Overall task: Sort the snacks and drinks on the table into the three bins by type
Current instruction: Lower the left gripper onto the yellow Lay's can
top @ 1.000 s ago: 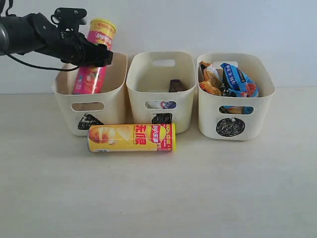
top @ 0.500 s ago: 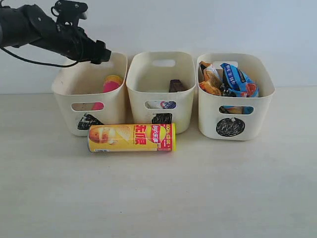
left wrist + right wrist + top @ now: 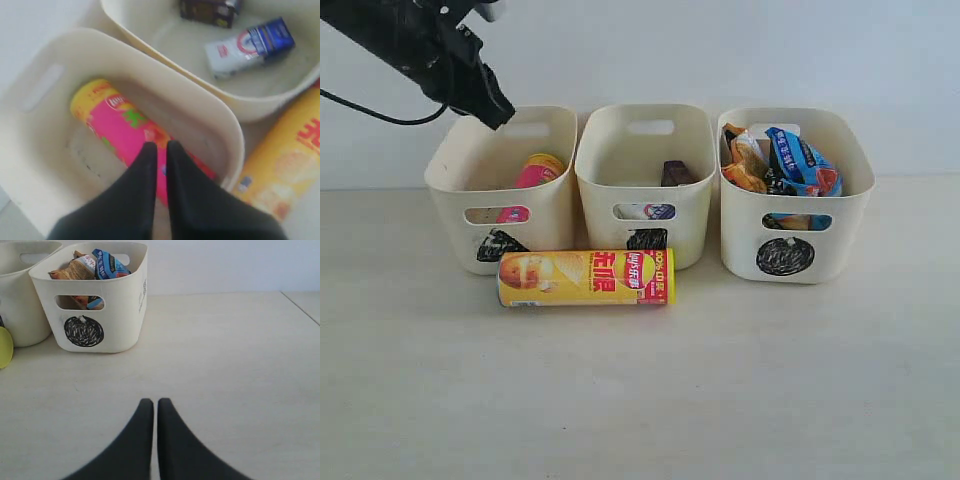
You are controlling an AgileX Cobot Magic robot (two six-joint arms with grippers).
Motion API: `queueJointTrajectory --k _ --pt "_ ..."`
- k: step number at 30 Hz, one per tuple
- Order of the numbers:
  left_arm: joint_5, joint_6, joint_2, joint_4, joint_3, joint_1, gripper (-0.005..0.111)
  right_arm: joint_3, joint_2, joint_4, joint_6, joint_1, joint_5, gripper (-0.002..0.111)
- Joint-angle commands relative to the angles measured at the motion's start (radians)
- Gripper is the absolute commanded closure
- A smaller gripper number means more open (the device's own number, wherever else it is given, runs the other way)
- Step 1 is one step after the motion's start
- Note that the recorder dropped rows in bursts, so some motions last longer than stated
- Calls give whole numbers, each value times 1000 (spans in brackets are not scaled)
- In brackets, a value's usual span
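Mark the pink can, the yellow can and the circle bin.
pink can [image 3: 120, 127], left wrist view, middle of its pink side.
yellow can [image 3: 585, 277], exterior view, middle of its label.
circle bin [image 3: 840, 240], exterior view, bare front wall beside the circle.

Pink can [image 3: 532, 172] leans tilted inside left bin [image 3: 545, 225]. Yellow-orange can [image 3: 585, 277] lies sideways on table [image 3: 640, 400], just in front. Purple carton [image 3: 207, 10] and white-blue carton [image 3: 250, 45] in middle bin [image 3: 692, 205]. Blue bag [image 3: 798, 152] and orange bag [image 3: 744, 160] in right bin [image 3: 842, 240].
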Motion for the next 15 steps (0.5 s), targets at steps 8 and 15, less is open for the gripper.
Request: queueJointTrajectory --k 8,15 --pt "327 216 -13 26 45 -89 103 4 -5 1 0 -1 -5 108" --pt "302 387 -7 32 158 -174 97 4 -5 1 0 -1 -5 108"
